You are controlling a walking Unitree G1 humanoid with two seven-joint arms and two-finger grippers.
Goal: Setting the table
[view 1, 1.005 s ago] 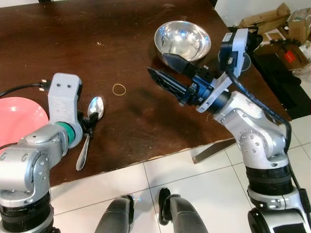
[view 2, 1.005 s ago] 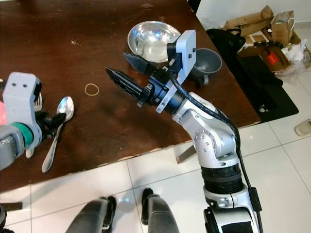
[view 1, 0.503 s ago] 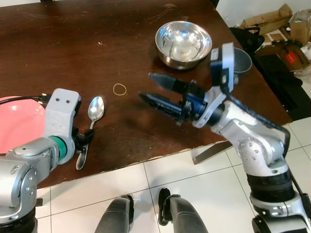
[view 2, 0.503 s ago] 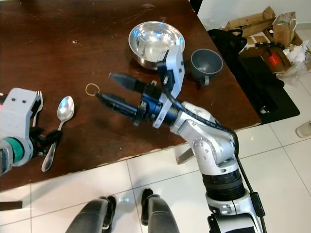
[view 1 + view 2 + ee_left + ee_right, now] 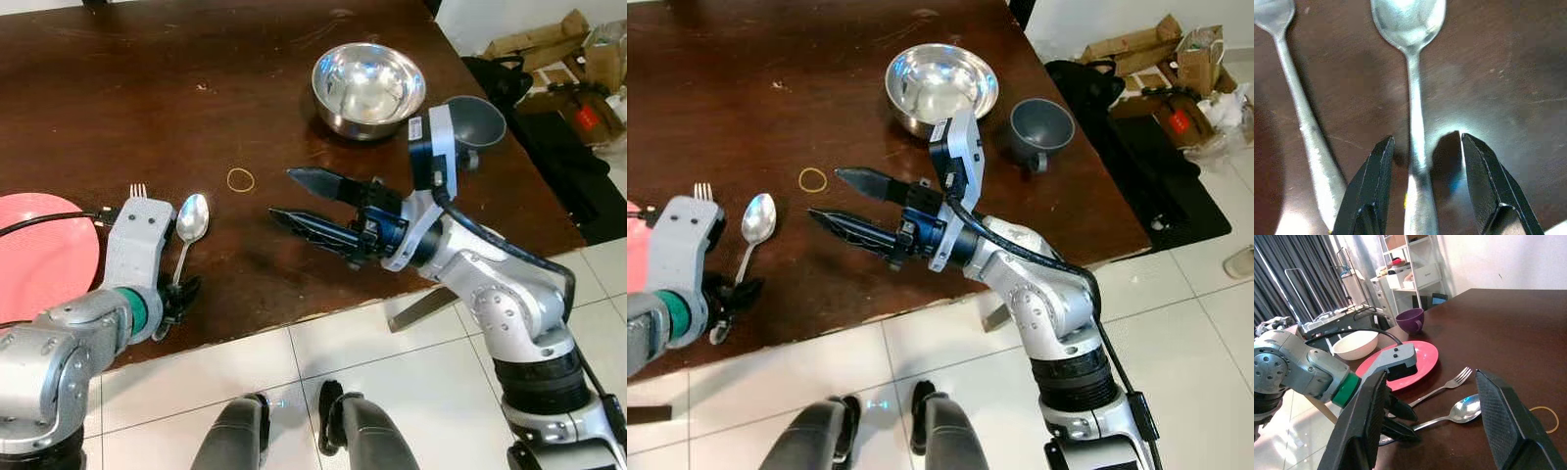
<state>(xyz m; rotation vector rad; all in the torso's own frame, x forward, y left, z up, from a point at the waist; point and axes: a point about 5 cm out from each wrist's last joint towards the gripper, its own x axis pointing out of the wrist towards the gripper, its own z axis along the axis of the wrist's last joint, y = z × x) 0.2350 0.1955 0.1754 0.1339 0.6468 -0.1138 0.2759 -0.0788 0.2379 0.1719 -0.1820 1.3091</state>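
We note the left gripper (image 5: 1422, 196) apart, straddling the spoon (image 5: 185, 240) handle for pickup, fork (image 5: 1298, 112) at its 9 o'clock on the bench (image 5: 196, 98). Right gripper (image 5: 299, 201) hovers apart.

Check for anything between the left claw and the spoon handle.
Nothing visible. The left claw is open, its fingers astride the spoon handle on bare table. The fork lies alongside, outside the gap.
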